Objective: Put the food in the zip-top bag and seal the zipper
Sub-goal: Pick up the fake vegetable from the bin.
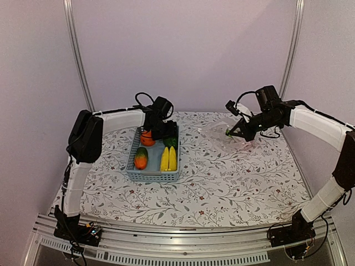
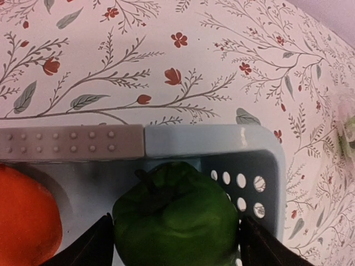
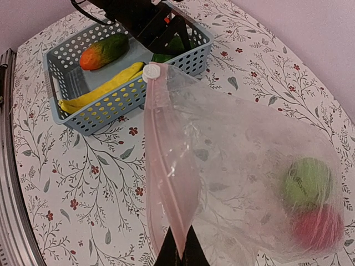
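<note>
pale lilac walls close in a tabletop covered by a floral cloth point(image 1: 222, 183). a light-blue slatted basket point(image 1: 152, 176) sits left of the middle, nearer the far edge. the zip-top bag point(image 3: 238, 166), clear and crinkled, lies toward the far right corner, its mouth edge lifted.

the left gripper point(image 2: 176, 241) hangs over the far end of the basket with its fingers spread to either side of a green pepper point(image 2: 177, 216); i cannot tell whether they touch it. the right gripper point(image 3: 178, 252) is pressed together, pinching the bag at the zipper point(image 3: 166, 183), a pinkish strip running up to a small white slider point(image 3: 151, 72).

in the basket, two yellow bananas point(image 1: 168, 159) lie by the right wall, an orange-green piece point(image 1: 141, 159) by the left wall, and an orange piece point(image 2: 25, 216) just beside the pepper. inside the bag, at its closed end, a green piece point(image 3: 308, 180) rests against a red piece point(image 3: 316, 227).
</note>
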